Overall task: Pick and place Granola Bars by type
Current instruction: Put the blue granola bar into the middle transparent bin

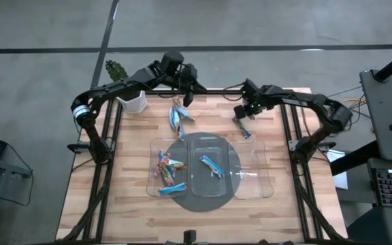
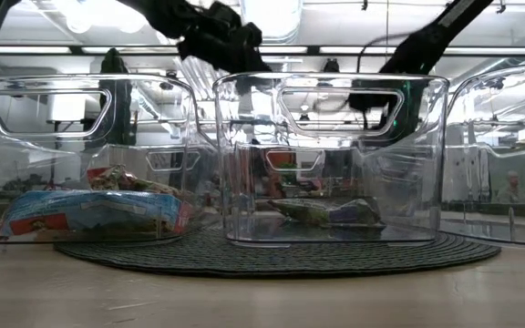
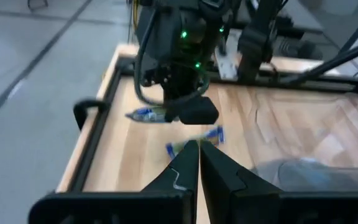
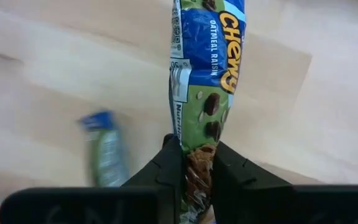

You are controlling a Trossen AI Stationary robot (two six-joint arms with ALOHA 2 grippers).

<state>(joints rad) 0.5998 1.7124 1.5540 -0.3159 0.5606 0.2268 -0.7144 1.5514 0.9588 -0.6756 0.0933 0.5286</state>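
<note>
Several blue-wrapped granola bars (image 1: pixel 178 117) lie in a loose pile on the far middle of the wooden table. My left gripper (image 1: pixel 188 99) hovers shut just beyond the pile, with nothing in it (image 3: pixel 197 158). My right gripper (image 1: pixel 240 114) is at the far right, shut on a blue and green bar (image 4: pixel 207 56). Another blue bar (image 1: pixel 246 133) lies flat on the wood beside it. Of three clear trays, the left one (image 1: pixel 154 146) holds several mixed bars (image 2: pixel 89 210), the middle one (image 1: pixel 194 139) holds one blue bar (image 1: pixel 211 165), and the right one (image 1: pixel 267 187) holds nothing. My right gripper pinches the bar's crimped end (image 4: pixel 197 163) between its two fingers, coming from above and pointing steeply down. The fingers lie along the bar, which stretches away from them. In the left wrist view the bar (image 3: pixel 143 114) looks raised off the wood.
A dark round mat (image 1: pixel 199 204) lies under the trays. A white cup (image 1: pixel 133 102) stands at the far left corner with a green plant (image 1: pixel 116 68) behind it. Bare wood shows along the near edge and both sides.
</note>
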